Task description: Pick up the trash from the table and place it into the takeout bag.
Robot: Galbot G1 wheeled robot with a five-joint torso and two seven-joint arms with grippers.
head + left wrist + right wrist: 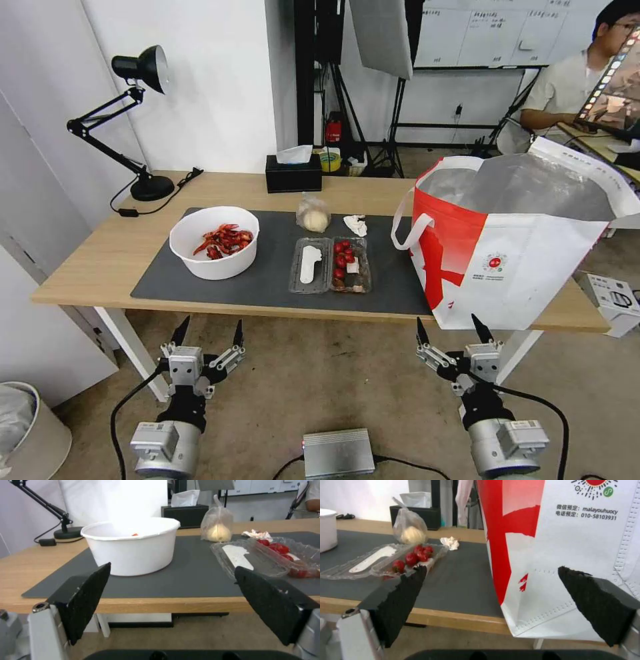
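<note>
Taking the dark mat (267,280) on the surface (87,260) as the landmark: the white bowl (214,241) of red shells stands on its left part, and the clear tray (330,265) lies at its middle. The bagged lump (313,213) and the crumpled tissue (355,225) sit along its far edge. The takeout bag (520,253) stands open at its right end.

Both end effectors hang below the mat's near edge, empty, fingers spread wide: left end effector (207,333) before the bowl, right end effector (453,331) before the takeout bag.

The bowl looks stiff and is best gripped at its rim; its load may spill if tipped. The tray is thin, probably flimsy and slippery, so pinch an end wall. The bagged lump and tissue are soft and light. Room above the mat is open; the takeout bag's tall wall and strap (407,227) crowd the right side.
</note>
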